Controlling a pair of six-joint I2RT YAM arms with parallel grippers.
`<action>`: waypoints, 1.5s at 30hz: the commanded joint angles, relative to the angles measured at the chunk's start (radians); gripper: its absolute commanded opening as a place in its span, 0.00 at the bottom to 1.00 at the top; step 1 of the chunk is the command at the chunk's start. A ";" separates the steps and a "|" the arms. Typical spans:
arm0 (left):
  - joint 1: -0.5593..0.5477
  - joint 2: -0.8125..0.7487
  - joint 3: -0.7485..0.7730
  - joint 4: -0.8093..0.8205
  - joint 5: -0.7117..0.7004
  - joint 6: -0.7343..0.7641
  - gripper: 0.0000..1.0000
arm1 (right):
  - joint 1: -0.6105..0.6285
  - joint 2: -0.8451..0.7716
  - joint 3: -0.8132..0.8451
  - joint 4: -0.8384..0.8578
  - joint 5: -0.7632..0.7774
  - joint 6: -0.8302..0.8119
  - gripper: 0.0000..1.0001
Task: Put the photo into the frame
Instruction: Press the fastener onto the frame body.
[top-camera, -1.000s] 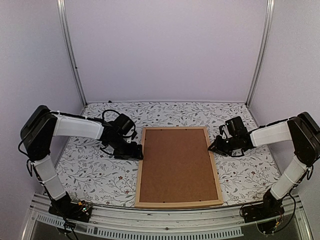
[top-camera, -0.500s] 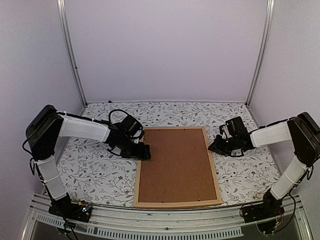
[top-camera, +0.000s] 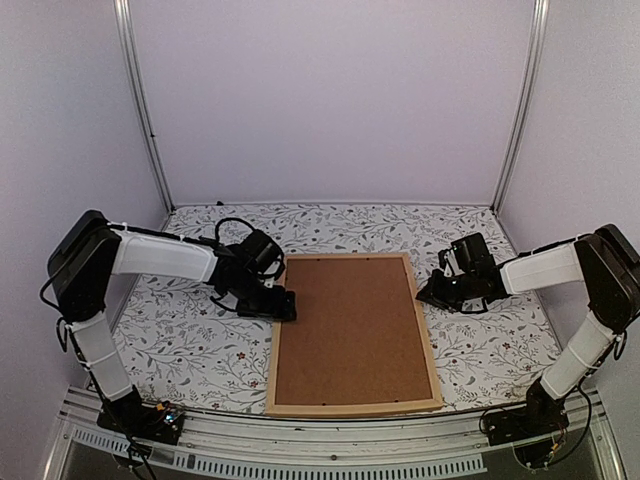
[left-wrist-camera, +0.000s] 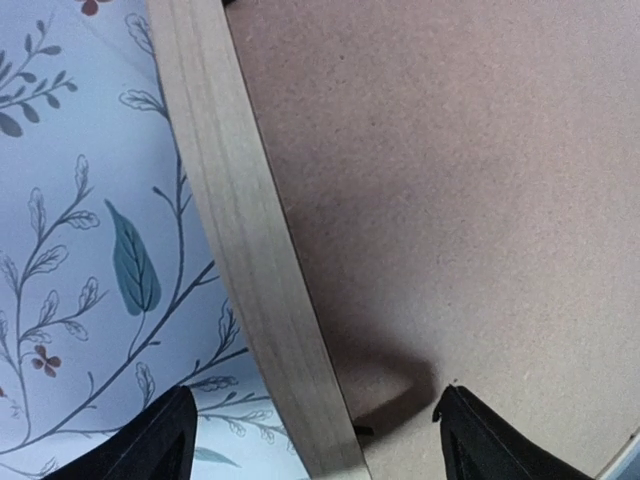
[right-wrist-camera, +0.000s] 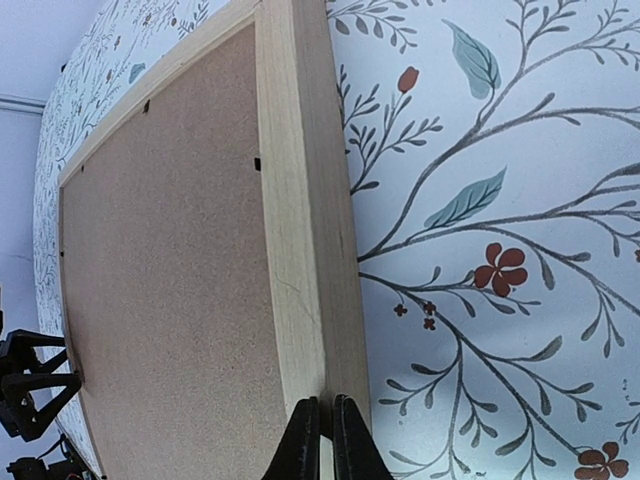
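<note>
1. Pale lilac enclosure walls (top-camera: 330, 100) close off the back and both sides of the work cell, with an aluminium post (top-camera: 140, 100) in each rear corner.
2. A table (top-camera: 180, 340) covered in white cloth printed with grey-green leaves and small red flowers fills the floor of the cell.
3. The frame (top-camera: 277, 360) lies flat at the centre of the table, long side running away from the arm bases. Its thin rails are light natural wood with plain square edges. The near rail sits close to the table's front edge.
4. A brown backing board (top-camera: 350, 330) fills the frame opening and faces up. Small dark tabs show along its rim in the right wrist view.
5. The left gripper (top-camera: 284, 306) hangs low over the frame's left rail, jaws spread wide. One finger (left-wrist-camera: 160, 445) is above the cloth and the other above the backing board, straddling the rail. It holds nothing.
6. The right gripper (right-wrist-camera: 320, 440) has its fingers pressed together, with nothing seen between them. Its tips sit at the outer edge of the frame's right rail.
</note>
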 joint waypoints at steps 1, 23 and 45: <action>0.021 -0.076 -0.020 -0.039 0.002 0.013 0.86 | 0.020 0.041 -0.025 -0.086 -0.019 0.002 0.00; -0.039 -0.421 -0.351 -0.066 0.152 -0.046 0.87 | 0.021 0.058 -0.007 -0.096 -0.004 -0.003 0.00; -0.167 -0.380 -0.380 -0.096 0.106 -0.120 0.97 | 0.020 0.047 -0.002 -0.112 0.004 -0.009 0.00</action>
